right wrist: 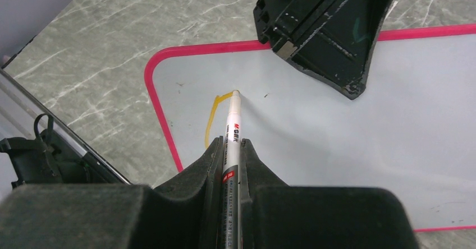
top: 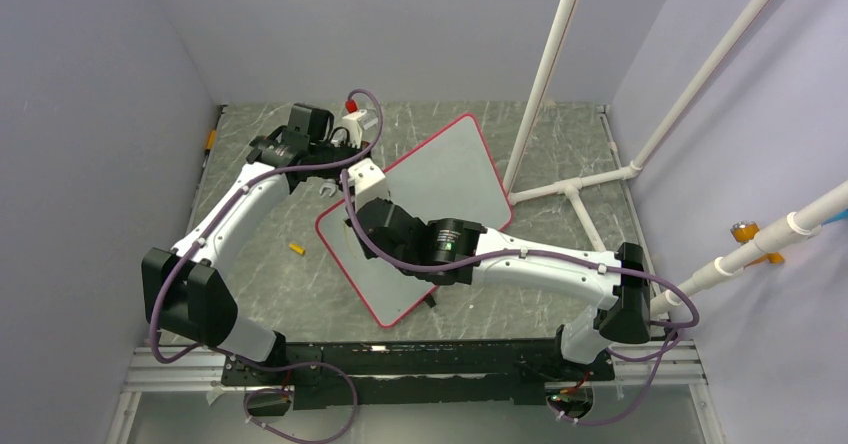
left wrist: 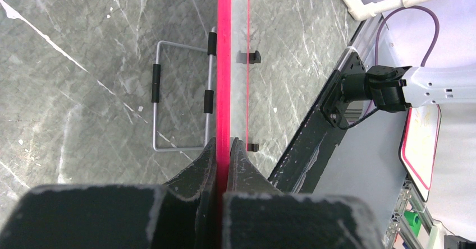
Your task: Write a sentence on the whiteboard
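The whiteboard [top: 445, 179], pale grey with a red-pink rim, lies tilted in the middle of the table. My left gripper [top: 335, 192] is shut on its far left rim; in the left wrist view the gripper [left wrist: 224, 148] clamps the red rim [left wrist: 224, 64] edge-on. My right gripper [top: 357, 226] is over the board's left corner and shut [right wrist: 231, 143] on a slim white marker pen [right wrist: 233, 128]. The pen's tip touches the whiteboard [right wrist: 337, 125]. Of the sentence, only one curved orange-yellow stroke [right wrist: 211, 120] shows, just left of the tip.
A small yellow cap [top: 296, 249] lies on the table left of the board. White pipes [top: 560, 74] rise at the back right. A wire stand [left wrist: 163, 103] shows beside the board's edge. The left gripper's body [right wrist: 325, 30] hangs over the board's far edge.
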{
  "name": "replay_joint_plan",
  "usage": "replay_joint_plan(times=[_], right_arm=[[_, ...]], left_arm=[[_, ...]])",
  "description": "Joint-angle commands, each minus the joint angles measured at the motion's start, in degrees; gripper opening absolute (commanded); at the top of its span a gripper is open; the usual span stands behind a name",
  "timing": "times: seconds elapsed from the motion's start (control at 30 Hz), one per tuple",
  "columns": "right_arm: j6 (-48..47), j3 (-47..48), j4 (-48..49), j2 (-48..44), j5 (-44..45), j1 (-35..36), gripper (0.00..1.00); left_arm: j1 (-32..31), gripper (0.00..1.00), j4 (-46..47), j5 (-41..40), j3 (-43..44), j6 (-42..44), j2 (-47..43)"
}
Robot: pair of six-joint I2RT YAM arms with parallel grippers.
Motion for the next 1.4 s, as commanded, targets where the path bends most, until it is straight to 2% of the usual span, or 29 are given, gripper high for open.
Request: replay_joint_plan(times=[0.0,0.47,0.73,1.0,1.37], right_arm=[[0.0,0.7,0.0,0.0,3.3,-1.2,0.00],[3.3,-4.9,-2.9,-2.7,2.0,-1.2,0.00],[2.9,-7.3,-1.1,-3.5,-3.0,-1.2,0.00],[1.8,-5.9,1.4,-2.5,-7.7,-1.0,0.00],[0.0,-1.1,3.4,-0.4,-8.4,-0.6,0.00]], left_arm=[[0.7,0.00,5.4,-11.6,-0.4,5.5,-2.4],[0.7,0.00,5.6,-12.0,-0.6,5.4,-2.8],[0.7,0.00,5.7,-12.1,-0.7,5.4,-2.9],[0.7,0.00,5.7,-12.1,-0.8,5.4,-3.0],[0.7,0.00,5.8,-12.0,-0.9,5.3,-3.2]])
